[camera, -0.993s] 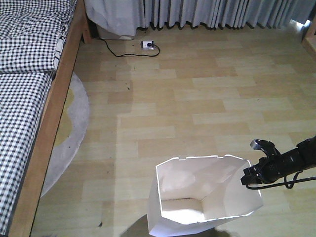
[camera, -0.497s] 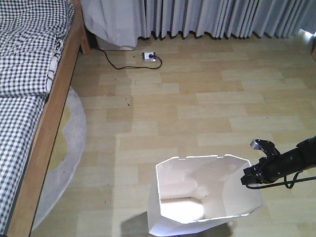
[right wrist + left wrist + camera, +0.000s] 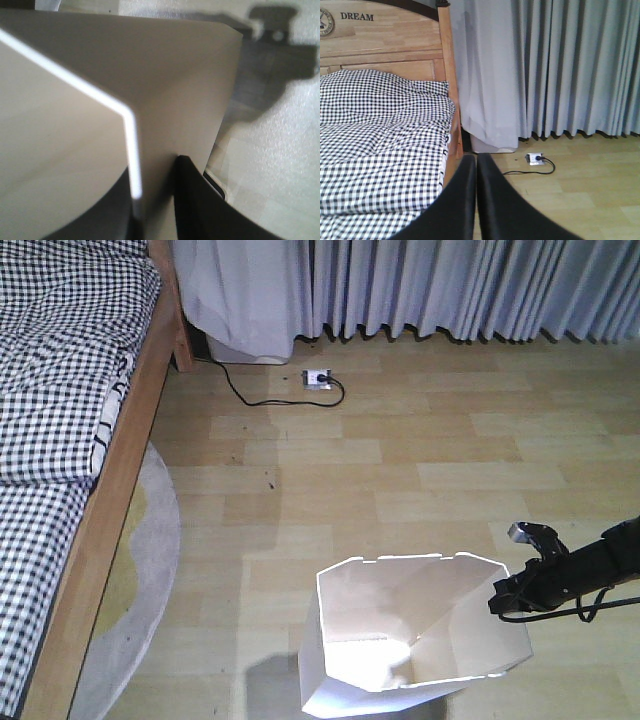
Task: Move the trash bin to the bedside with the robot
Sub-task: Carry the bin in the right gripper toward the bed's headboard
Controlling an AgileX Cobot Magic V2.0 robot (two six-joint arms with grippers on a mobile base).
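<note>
- My right gripper (image 3: 503, 597) sits at the right-hand rim of the trash bin (image 3: 470, 625). In the right wrist view the gripper (image 3: 152, 205) has one dark finger on each side of the thin white wall of the bin (image 3: 60, 140). The fingers are drawn in close on that wall and grip it just below the rim.
- My left gripper (image 3: 476, 200) has its two fingers brought together with only a hairline gap between them. They hold nothing.
- The trash bin stands open side up on the wooden floor (image 3: 420, 470), low in the front view. I cannot tell whether its base rests on the boards.
- The bed (image 3: 60, 390), with its checked bedding and light-brown side rail, runs along the left of the front view. The bin is well apart from that rail, out to its right.
- A round grey rug (image 3: 150, 540) lies partly under the bed rail, between the bed and the bin. The bin does not touch it.
- Grey curtains (image 3: 450, 290) hang along the far wall. A white power strip (image 3: 317, 377) lies on the floor below them, with a black cable (image 3: 255, 400) running towards the bed corner.
- The left wrist view shows the bed's (image 3: 380, 130) headboard (image 3: 385, 45), lettered "DREAM".
</note>
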